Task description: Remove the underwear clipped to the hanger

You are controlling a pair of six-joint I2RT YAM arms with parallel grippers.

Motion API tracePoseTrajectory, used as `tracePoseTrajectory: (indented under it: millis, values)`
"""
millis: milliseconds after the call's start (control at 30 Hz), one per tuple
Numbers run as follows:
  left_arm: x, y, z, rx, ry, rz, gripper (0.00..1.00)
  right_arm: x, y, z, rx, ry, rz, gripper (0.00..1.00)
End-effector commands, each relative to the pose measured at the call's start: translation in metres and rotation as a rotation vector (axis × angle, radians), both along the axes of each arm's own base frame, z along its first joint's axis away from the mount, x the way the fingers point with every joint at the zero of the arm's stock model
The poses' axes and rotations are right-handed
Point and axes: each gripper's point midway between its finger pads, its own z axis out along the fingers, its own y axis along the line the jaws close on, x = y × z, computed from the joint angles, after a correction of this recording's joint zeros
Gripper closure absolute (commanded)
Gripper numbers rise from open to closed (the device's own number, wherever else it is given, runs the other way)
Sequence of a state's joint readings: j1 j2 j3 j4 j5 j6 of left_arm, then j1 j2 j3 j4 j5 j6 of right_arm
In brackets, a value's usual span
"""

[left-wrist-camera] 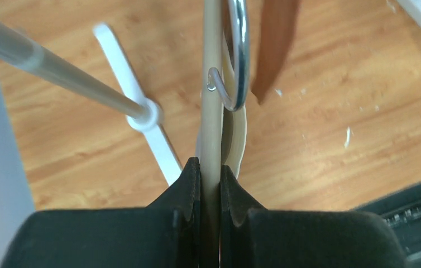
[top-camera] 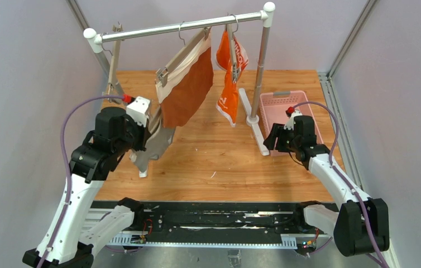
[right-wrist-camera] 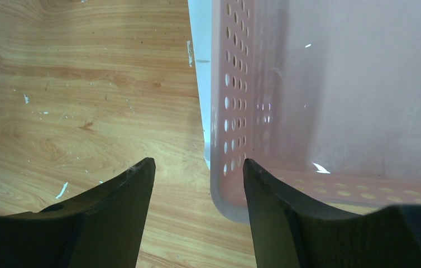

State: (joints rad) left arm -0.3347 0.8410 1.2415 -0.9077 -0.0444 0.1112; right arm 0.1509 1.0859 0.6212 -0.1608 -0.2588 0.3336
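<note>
The left gripper [left-wrist-camera: 210,167] is clamping tight on the grey underwear's hanger, which is dangling below the rail [top-camera: 180,27]. The rust-brown underwear [top-camera: 189,92] and the orange underwear [top-camera: 230,84] are hanging clipped under the rail, so most work is remaining. The right gripper [right-wrist-camera: 198,163] is hovering open and empty below the rail's right end.

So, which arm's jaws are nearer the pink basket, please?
Right. The right arm's jaws hang open over the pink basket's near left corner; the left arm's jaws grip a hanger across the table.

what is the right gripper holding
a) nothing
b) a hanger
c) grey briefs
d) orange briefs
a: the right gripper is open with nothing between its fingers, beside the corner of the pink basket.
</note>
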Motion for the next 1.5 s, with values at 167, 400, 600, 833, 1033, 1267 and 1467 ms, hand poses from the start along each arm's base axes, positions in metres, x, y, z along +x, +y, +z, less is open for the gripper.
tracePoseTrajectory:
  millis: [167, 400, 600, 833, 1033, 1267, 1467]
  values:
    - [-0.053, -0.055, -0.048, -0.218, 0.224, -0.272, 1.00, 0.027, 0.021, 0.035, 0.064, -0.089, 0.059, 0.39]
    - [-0.085, -0.087, -0.049, -0.315, 0.302, -0.456, 1.00, 0.036, 0.044, 0.053, 0.153, -0.113, 0.160, 0.38]
    - [-0.096, -0.108, -0.045, -0.308, 0.342, -0.586, 1.00, 0.031, 0.075, 0.090, 0.279, -0.198, 0.350, 0.36]
    - [-0.087, -0.129, -0.056, -0.228, 0.393, -0.681, 1.00, 0.005, 0.087, 0.142, 0.338, -0.343, 0.489, 0.27]
    - [-0.072, -0.148, -0.040, -0.241, 0.328, -0.760, 1.00, -0.022, 0.095, 0.171, 0.401, -0.432, 0.579, 0.22]
    - [-0.069, -0.163, -0.039, -0.260, 0.326, -0.845, 1.00, -0.043, 0.110, 0.184, 0.537, -0.471, 0.710, 0.16]
    - [-0.072, -0.173, -0.035, -0.295, 0.325, -0.923, 1.00, -0.051, 0.116, 0.195, 0.565, -0.489, 0.781, 0.17]
